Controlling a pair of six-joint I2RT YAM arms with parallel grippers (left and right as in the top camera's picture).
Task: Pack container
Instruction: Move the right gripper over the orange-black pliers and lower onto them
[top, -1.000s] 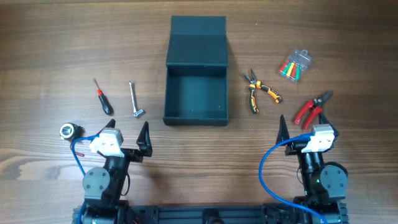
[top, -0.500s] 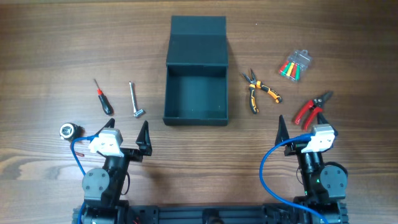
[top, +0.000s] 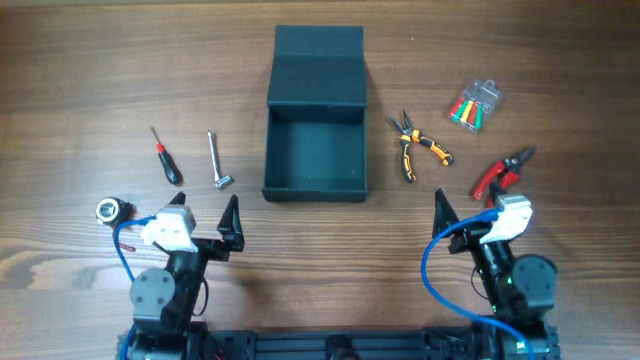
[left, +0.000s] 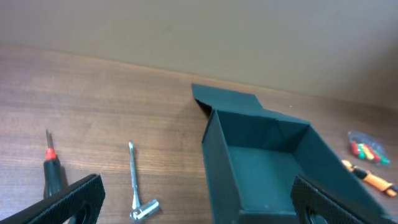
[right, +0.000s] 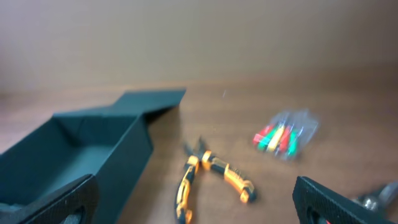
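The container (top: 315, 187), a dark teal-black box, stands open at the table's middle, its flap lid (top: 318, 65) folded back behind it. The box is empty. Left of it lie a red-and-black screwdriver (top: 165, 158) and a metal socket wrench (top: 218, 162). To its right are orange-black pliers (top: 418, 148), red cutters (top: 497, 172) and a clear bag of coloured bits (top: 475, 105). My left gripper (top: 205, 210) is open near the front edge, empty, facing the wrench (left: 135, 186) and container (left: 261, 168). My right gripper (top: 470, 202) is open and empty, facing the pliers (right: 208, 177).
A small round silver-and-black object (top: 112, 210) lies left of my left gripper. The bag of bits (right: 283, 137) sits beyond the pliers in the right wrist view. Bare wooden tabletop (top: 80, 80) surrounds the tools.
My right gripper has swung a little to the left, toward the pliers; its wrist view is blurred. The left arm and all the tools have stayed put.
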